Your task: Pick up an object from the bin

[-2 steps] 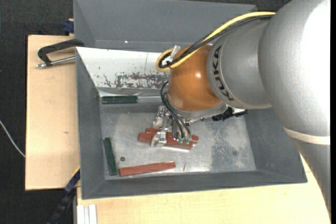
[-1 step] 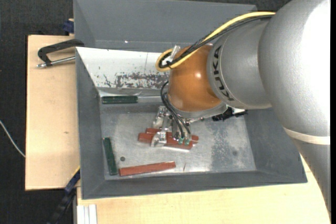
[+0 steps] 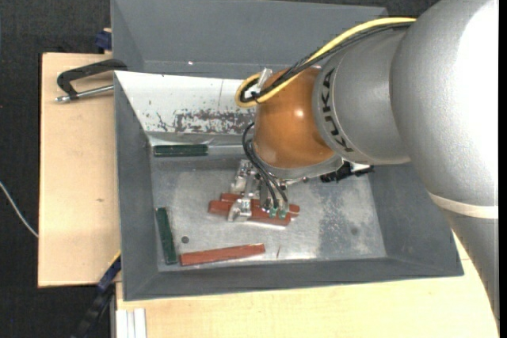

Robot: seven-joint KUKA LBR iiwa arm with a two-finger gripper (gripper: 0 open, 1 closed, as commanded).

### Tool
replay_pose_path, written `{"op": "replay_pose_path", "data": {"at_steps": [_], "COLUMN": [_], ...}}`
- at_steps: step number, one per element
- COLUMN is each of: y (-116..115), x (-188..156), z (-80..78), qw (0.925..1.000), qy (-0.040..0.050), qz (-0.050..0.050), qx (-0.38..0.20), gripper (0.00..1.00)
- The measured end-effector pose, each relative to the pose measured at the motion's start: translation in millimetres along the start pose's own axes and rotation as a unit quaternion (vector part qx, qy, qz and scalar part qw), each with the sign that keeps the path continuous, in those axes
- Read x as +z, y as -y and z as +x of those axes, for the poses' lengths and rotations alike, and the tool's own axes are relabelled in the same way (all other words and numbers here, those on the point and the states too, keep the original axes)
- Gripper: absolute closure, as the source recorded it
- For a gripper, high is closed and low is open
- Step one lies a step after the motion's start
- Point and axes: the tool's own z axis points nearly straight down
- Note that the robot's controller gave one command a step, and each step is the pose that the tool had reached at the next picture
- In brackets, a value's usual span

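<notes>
Working the arm from my desk, I see the gripper [image 3: 255,206] down low at the middle of the grey metal bin [image 3: 131,186]. It sits directly over a short reddish-brown flat bar [image 3: 220,208] that lies crosswise on the floor. The bar's ends stick out on either side of the tool. From this angle the orange wrist cover and cables crowd the view, so I cannot tell whether the gripper is spread or closed, nor whether it has the bar.

I judge this to be the grasping step, at the bottom of the reach. The next move calls for a firm close across the bar's narrow width, then a straight lift.

A longer reddish-brown flat strip [image 3: 222,254] lies near the front wall. One dark green strip [image 3: 165,235] lies along the left wall and another dark green bar [image 3: 181,150] lies at the back, all well apart from the tool.
</notes>
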Motion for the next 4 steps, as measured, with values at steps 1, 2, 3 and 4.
{"op": "replay_pose_path", "data": {"at_steps": [1, 2, 3, 4], "y": [0.1, 0.1, -0.5, -0.6], "x": [-6.5, -25.1, -37.6, -46.3], "z": [1.0, 1.2, -0.8, -0.9], "qw": [1.0000, 1.0000, 1.0000, 1.0000], "qy": [-0.0018, -0.0013, 0.0020, 0.0025], "qz": [0.001, 0.000, -0.001, -0.001], "qx": [0.000, 0.000, 0.000, 0.000], "gripper": [1.00, 1.00, 1.00, 1.00]}}
